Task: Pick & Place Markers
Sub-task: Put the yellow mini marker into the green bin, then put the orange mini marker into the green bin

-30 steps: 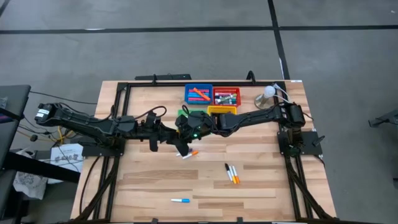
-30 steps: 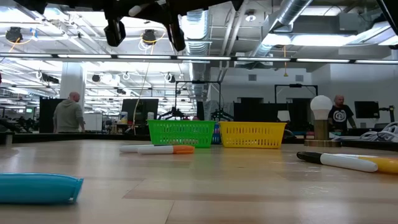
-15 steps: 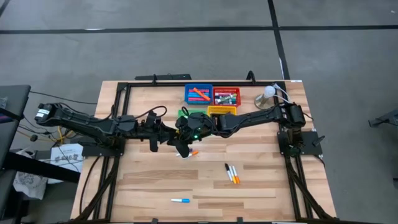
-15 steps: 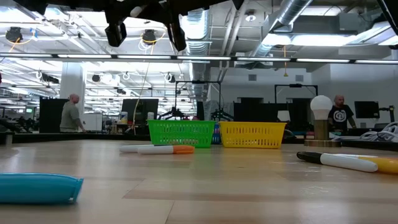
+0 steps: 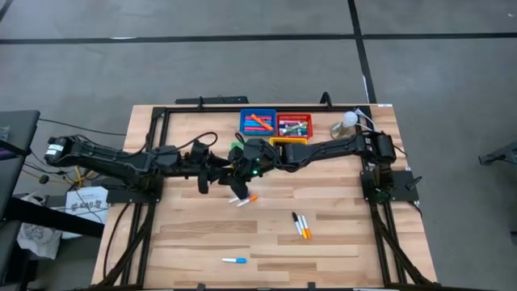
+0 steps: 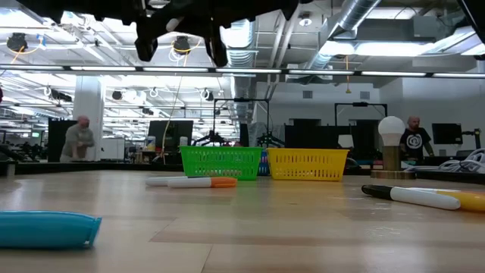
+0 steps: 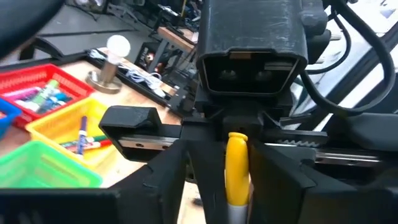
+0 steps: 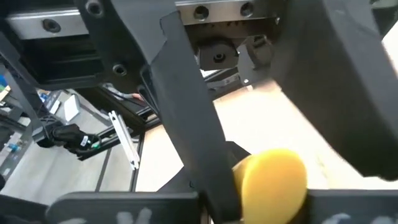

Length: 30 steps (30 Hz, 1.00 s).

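**Tool state.** The left tool (image 7: 219, 194) and the right tool (image 8: 273, 158) meet nose to nose above the middle of the bench (image 5: 186, 234), just in front of the trays. In the left wrist view a yellow marker (image 7: 237, 171) stands upright between the left tool's fingers (image 7: 163, 183), with a gap visible on either side of it: the left tool is released. In the right wrist view the same marker appears end-on, lying against one of the right tool's fingers (image 8: 189, 134); the right tool is clenched on it.

**Loose markers.**
- An orange-capped marker (image 5: 251, 198) lies on the bench just below the two tools in the high view.
- Three markers (image 5: 300, 224) lie side by side in the lower right of centre.
- A blue-capped marker (image 5: 235, 261) lies alone near the bottom edge.

**Trays.** Four trays sit together at the upper centre of the bench:
- the blue tray (image 5: 245, 115), with orange markers in it
- the red tray (image 5: 294, 116), with mixed markers in it
- the yellow tray (image 5: 288, 142)
- the green tray (image 5: 237, 147), partly covered by the arms

**Surroundings.** A bulb-shaped lamp (image 5: 348, 120) stands at the upper right of the bench. The low view shows a person (image 6: 76, 140) at far left and another person (image 6: 413, 139) at far right, both beyond the bench.
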### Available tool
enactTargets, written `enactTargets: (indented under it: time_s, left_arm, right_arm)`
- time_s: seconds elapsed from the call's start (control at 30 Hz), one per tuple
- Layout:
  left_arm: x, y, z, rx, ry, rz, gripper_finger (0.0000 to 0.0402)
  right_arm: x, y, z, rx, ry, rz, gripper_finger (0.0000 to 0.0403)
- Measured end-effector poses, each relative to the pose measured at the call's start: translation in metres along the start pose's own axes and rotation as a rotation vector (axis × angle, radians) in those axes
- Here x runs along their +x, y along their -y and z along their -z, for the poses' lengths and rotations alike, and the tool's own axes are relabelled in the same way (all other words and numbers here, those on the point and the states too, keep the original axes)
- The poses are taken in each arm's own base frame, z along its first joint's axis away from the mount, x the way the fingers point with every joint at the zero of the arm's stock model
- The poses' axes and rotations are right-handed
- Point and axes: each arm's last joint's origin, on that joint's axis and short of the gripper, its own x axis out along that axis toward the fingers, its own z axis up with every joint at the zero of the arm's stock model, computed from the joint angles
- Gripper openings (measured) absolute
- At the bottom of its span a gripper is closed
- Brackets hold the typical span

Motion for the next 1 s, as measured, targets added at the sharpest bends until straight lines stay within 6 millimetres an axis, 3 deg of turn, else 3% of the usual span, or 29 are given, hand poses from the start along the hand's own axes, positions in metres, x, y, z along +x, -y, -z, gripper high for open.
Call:
enactTargets:
  time_s: [0.13, 0.47, 0.67, 0.83, 1.0]
  left_arm:
    - [0.001, -0.007, -0.004, 0.009, 0.023, -0.034, 0.0192]
    - [0.002, -0.03, -0.018, 0.004, 0.082, -0.143, 0.0233]
    - [0.002, -0.039, -0.022, 0.002, 0.101, -0.189, 0.0237]
    - [0.002, -0.04, -0.023, 0.001, 0.105, -0.195, 0.0231]
    - [0.002, -0.04, -0.023, -0.007, 0.106, -0.194, 0.0226]
  right_arm:
    - [-0.003, 0.012, -0.004, 0.0, -0.021, -0.007, 0.0035]
    - [-0.015, 0.048, -0.014, -0.073, -0.069, -0.008, 0.0019]
    - [-0.028, 0.08, -0.011, -0.102, -0.178, 0.108, 0.0044]
    - [-0.04, 0.103, -0.007, -0.175, -0.267, 0.249, 0.0025]
    - [-0.046, 0.114, -0.009, -0.237, -0.29, 0.282, 0.0003]
